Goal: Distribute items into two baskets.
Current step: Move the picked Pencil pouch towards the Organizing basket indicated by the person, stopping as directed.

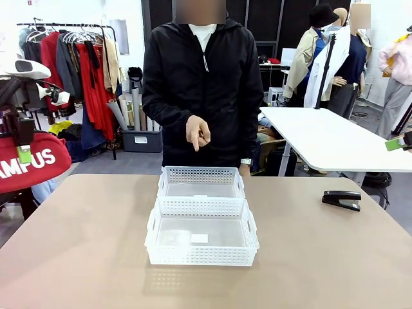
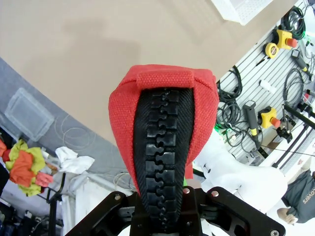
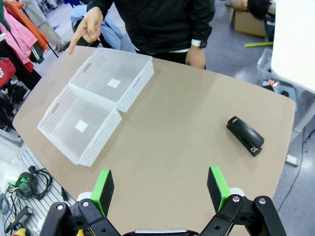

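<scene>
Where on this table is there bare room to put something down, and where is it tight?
The tan tabletop is bare left of the two white perforated plastic baskets, along the near edge before them, and between them and the small black stapler at right. Tightest mid-table, where near basket and far basket sit end to end.

White letters "AMPUS" show on the red pouch (image 1: 40,172), its first letter cut off.
</scene>
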You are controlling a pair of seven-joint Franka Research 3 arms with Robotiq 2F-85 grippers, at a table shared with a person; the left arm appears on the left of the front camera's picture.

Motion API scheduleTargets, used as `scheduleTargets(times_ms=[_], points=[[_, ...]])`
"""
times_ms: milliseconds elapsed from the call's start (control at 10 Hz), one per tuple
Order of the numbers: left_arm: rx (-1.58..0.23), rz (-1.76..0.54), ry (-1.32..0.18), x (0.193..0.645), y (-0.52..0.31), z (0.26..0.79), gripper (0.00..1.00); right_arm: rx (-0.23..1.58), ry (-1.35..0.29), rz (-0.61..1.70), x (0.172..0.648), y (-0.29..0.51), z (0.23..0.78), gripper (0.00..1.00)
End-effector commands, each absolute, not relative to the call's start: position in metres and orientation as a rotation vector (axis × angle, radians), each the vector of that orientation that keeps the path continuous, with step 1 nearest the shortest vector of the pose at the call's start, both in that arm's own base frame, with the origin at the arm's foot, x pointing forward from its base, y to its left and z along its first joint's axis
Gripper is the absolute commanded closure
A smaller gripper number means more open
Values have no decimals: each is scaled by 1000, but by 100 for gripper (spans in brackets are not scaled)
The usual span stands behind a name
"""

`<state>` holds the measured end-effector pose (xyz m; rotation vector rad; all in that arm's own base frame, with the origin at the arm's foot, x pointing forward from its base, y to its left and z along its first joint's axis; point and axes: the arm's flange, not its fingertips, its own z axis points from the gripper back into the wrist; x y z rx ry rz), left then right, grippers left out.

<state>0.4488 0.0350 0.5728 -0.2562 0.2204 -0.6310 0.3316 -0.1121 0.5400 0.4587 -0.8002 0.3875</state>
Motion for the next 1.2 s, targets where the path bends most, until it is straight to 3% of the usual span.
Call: scheduleTargets(times_ms=[0,1100], points=[[-261,-611,213,447,34,574,100,470,-808,392,332,-112,541,0],[-261,-611,213,447,34,574,100,470,-808,392,332,-112,541,0]])
